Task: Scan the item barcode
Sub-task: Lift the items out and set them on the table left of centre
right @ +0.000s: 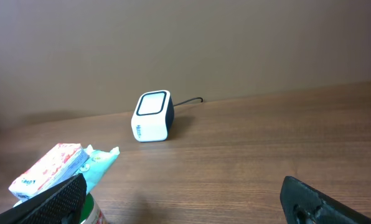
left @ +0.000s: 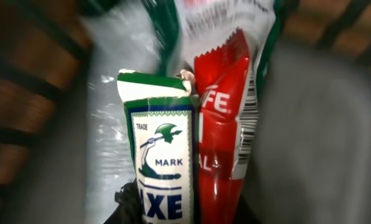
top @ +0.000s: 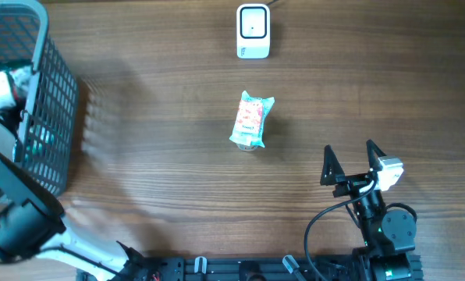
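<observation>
My left gripper (left: 176, 155) is down inside the dark wire basket (top: 49, 101), shut on two items side by side: a green-and-white box (left: 164, 162) printed "AXE" and a red packet (left: 220, 137) with a barcode strip (left: 251, 106) along its right edge. Its black fingers (left: 55, 143) just show beside them at the bottom edge of the left wrist view. The white barcode scanner (top: 253, 31) stands at the table's far middle and also shows in the right wrist view, scanner (right: 152, 116). My right gripper (top: 349, 150) hovers open at the near right with nothing between its fingers.
A teal and pink packet (top: 250, 121) lies mid-table in front of the scanner, seen low left in the right wrist view as the packet (right: 55, 168) resting on a green-topped tub (right: 79, 208). Crinkled clear wrapping (left: 108, 93) shows behind the held items.
</observation>
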Available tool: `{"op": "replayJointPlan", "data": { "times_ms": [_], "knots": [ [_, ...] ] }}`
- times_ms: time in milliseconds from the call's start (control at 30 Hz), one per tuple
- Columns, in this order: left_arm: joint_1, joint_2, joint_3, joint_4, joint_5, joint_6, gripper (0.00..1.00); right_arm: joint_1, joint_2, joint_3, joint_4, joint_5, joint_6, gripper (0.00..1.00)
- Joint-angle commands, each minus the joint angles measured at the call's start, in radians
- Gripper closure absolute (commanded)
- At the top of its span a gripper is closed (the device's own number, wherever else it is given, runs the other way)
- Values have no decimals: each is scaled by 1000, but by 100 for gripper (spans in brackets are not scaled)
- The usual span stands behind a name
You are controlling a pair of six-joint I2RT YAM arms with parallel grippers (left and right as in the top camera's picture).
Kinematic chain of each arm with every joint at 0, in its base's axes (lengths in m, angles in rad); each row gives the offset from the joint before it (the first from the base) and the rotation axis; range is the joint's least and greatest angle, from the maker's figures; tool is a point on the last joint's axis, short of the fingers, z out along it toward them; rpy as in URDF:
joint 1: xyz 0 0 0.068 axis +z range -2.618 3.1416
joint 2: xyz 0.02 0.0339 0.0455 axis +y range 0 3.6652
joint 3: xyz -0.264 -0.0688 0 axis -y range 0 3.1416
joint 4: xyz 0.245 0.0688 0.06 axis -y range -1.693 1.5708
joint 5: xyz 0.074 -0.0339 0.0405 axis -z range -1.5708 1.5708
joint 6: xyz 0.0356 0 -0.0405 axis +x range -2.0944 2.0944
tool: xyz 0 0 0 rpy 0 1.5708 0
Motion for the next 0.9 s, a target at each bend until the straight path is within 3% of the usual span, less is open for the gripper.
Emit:
{"op": "replayJointPlan", "data": {
  "times_ms": [0,467,633,867],
  "knots": [
    [-1,-223,15,84,-76,-89,96,-3,-6,-1,2,-1,-2,0],
    [-66,-621,16,160,-162,-99,96,-3,-6,-1,2,-1,-1,0],
    [-177,-716,16,147,-167,-99,96,-3,-6,-1,2,-1,-1,0],
    [-433,-782,15,76,-337,-99,96,-3,-6,-1,2,-1,-2,0]
  ]
}}
